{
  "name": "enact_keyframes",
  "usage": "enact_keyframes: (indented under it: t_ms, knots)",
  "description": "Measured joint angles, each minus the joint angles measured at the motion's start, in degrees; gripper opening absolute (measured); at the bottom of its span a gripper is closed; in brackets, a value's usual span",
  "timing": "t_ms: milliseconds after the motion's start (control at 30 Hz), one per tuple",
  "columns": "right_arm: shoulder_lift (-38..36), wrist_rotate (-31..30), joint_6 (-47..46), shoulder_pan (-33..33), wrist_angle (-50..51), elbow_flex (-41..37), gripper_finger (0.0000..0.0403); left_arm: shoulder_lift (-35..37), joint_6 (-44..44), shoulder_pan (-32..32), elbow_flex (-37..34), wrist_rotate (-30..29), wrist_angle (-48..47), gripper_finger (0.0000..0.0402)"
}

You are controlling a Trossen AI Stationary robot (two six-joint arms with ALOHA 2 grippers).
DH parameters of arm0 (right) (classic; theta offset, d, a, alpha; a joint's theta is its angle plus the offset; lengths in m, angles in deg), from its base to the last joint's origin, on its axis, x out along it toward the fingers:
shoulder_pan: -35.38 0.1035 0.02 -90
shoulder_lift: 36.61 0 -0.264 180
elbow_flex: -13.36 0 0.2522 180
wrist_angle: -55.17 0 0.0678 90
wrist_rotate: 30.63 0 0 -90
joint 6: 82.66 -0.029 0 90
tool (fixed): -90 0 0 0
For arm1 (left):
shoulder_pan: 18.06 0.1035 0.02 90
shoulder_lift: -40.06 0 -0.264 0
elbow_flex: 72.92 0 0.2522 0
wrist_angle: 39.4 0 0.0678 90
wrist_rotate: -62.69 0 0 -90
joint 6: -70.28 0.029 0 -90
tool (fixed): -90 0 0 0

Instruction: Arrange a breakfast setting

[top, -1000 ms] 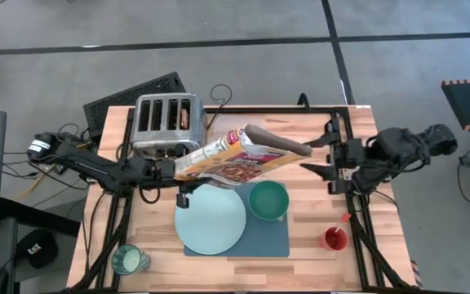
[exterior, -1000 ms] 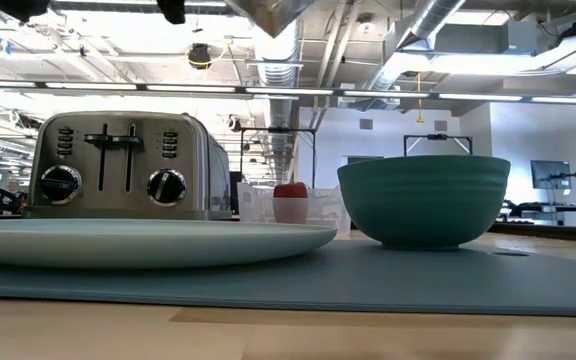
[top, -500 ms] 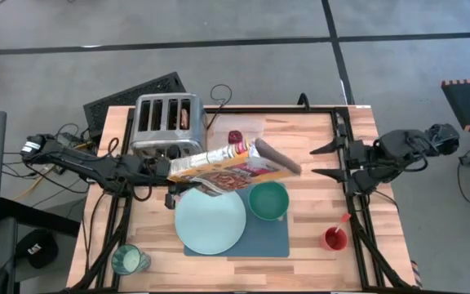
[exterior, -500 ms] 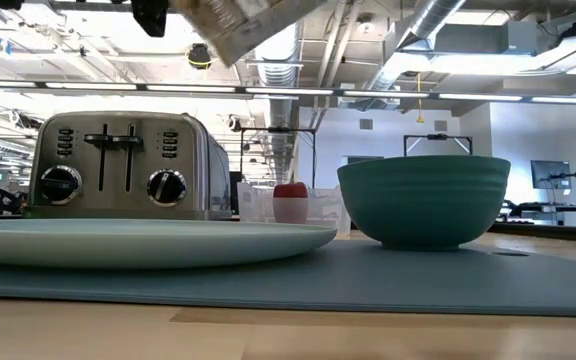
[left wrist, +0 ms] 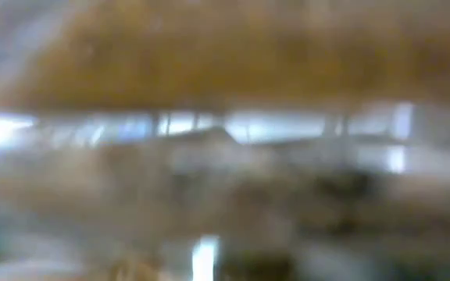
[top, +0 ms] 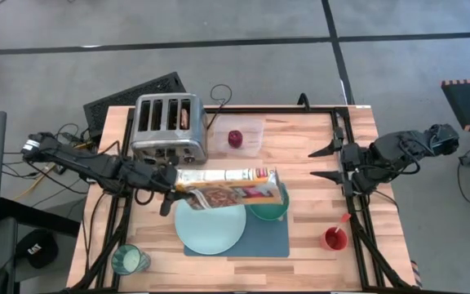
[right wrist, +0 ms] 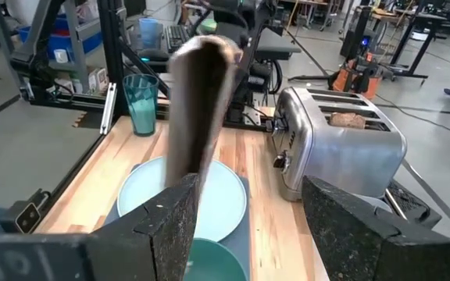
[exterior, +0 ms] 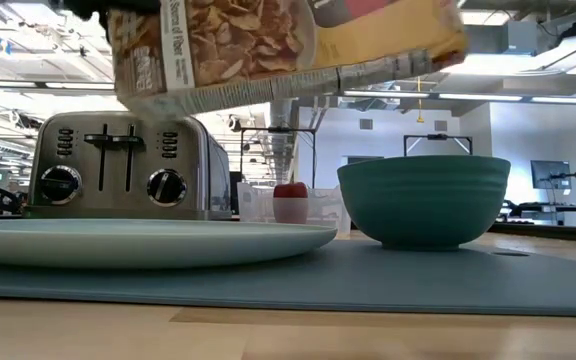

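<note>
My left gripper (top: 172, 186) is shut on a cereal box (top: 231, 188), which hangs over the pale mint plate (top: 210, 230) and the green bowl (top: 269, 211) on the slate-blue mat (top: 259, 242). In the low view the box (exterior: 268, 45) hangs well above the bowl (exterior: 423, 200). My right gripper (top: 323, 162) is open and empty near the table's right edge, facing the box's end (right wrist: 201, 101). A brown toast slice (top: 186, 117) stands in a toaster slot. The dark red fruit (top: 234, 138) lies in a clear container. The red-handled spoon (top: 345, 219) lies at the right. My left gripper holds the cereal box by its left end (top: 181, 181), coming level from the table's left and lying along the box. The box is lifted clear and lies roughly level, its other end (top: 277, 193) over the bowl. How the fingers meet the box is not visible.
The chrome toaster (top: 167, 124) stands at the far left of the table. A green glass (top: 127, 260) stands at the near left corner and a small red cup (top: 334, 238) at the near right. A black frame runs along the table's edges.
My left gripper has gone down and toward the table's near edge with the cereal box. The box has dropped from high over the far middle to level above plate and bowl, and has come into the low view from the top. My right gripper stays open.
</note>
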Motion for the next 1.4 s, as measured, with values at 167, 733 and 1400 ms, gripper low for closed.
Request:
enact_keyframes:
  t_ms: [167,733,1400]
  knots:
    - [0.0,-0.2,0.0,0.0,0.0,0.0,0.0255,-1.8,-0.7,0.0,8.1,-0.5,-12.3,0.0148]
    - [0.0,-2.0,-1.0,0.0,0.3,0.0,0.0255,-16.5,-2.0,0.1,32.5,1.6,-35.8,0.0147]
    - [0.0,-2.0,-4.3,0.0,3.4,0.0,0.0255,-35.0,0.5,0.2,59.5,1.1,-58.1,0.0147]
